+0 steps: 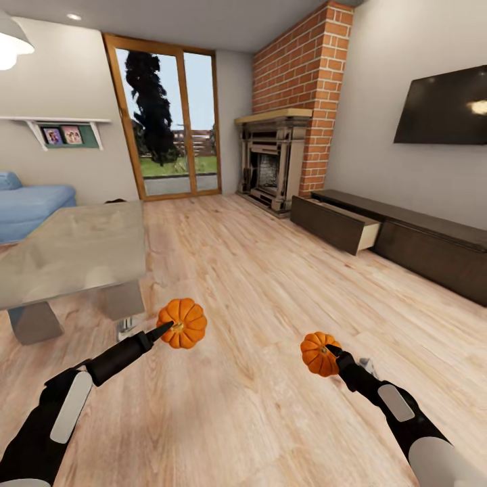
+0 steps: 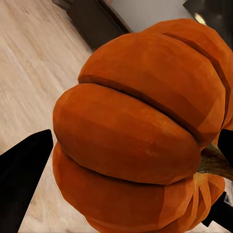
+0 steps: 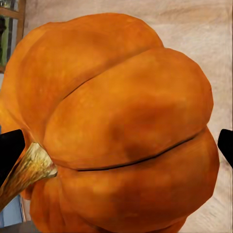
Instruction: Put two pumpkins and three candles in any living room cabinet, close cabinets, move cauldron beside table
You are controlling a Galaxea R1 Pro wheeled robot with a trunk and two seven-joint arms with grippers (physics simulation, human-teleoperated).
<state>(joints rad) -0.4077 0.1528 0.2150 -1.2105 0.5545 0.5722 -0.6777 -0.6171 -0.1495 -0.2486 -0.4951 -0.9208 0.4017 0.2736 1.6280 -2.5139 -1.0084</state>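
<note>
Orange pumpkins (image 1: pixel 182 323) (image 1: pixel 318 353): two, apparently claw-held.

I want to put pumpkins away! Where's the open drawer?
In the head view, the open cabinet drawer is on the right, pulled out from the long dark cabinet under the TV, beside the fireplace.

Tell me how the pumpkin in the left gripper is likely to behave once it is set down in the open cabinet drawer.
The pumpkin held in the left gripper looks round, so it may roll a little when released. Its ribbed, hard-looking skin suggests it will stay stiff, not squash. Its stem sits to one side, so it may settle tilted in the drawer.
</note>
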